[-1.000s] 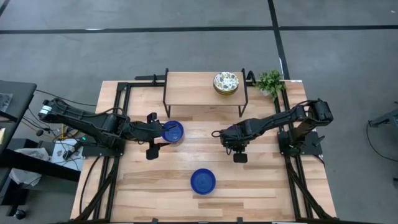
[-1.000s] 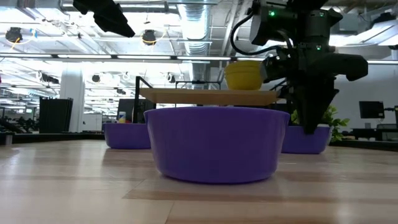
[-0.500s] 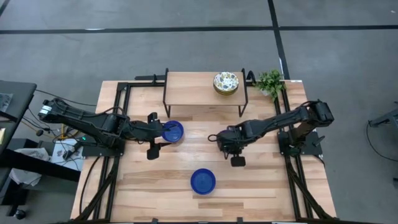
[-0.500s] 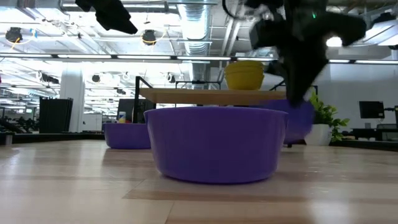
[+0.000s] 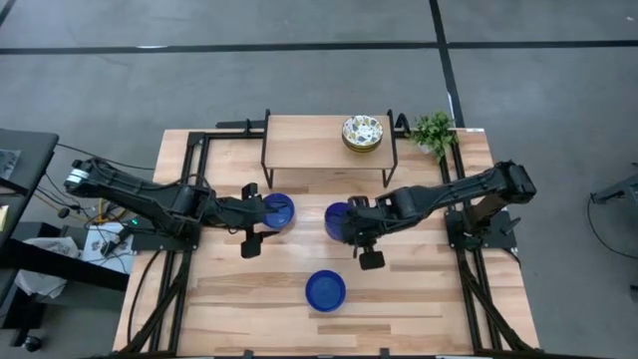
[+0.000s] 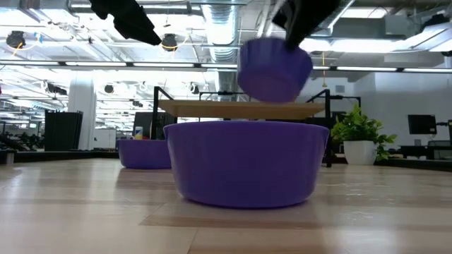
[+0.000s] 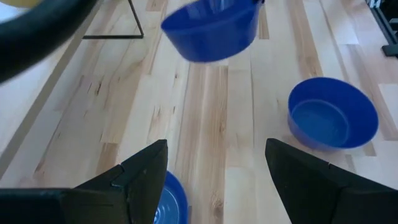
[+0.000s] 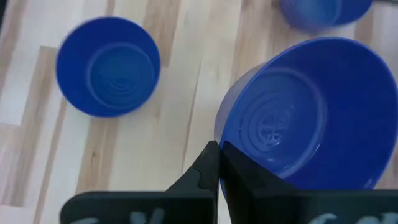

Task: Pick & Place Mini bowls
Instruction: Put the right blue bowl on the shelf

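Three glossy cobalt blue mini bowls show. One stands on its base near the front edge; it fills the middle of the low view. One stands on the table under my left gripper, which is open and above it. My right gripper is shut on the third blue bowl, lifted in mid-table. The floral speckled bowls sit stacked on the wooden shelf at the back. My right gripper pinches the lifted blue bowl's wall at the rim, on the side nearest the gripper, one finger inside and one outside. The fingers come steeply down from the table's right. The bowl hangs clear of the table, tilted.
A small potted plant stands at the back right beside the shelf. The shelf's black legs stand just behind the two arms. Bare wood lies at the front left and front right of the table.
My right gripper has gone up and toward the table's left edge with the blue bowl. The bowl stood on the table a second ago; it is now lifted clear and tilted. My left gripper has shifted slightly toward the right, staying open.
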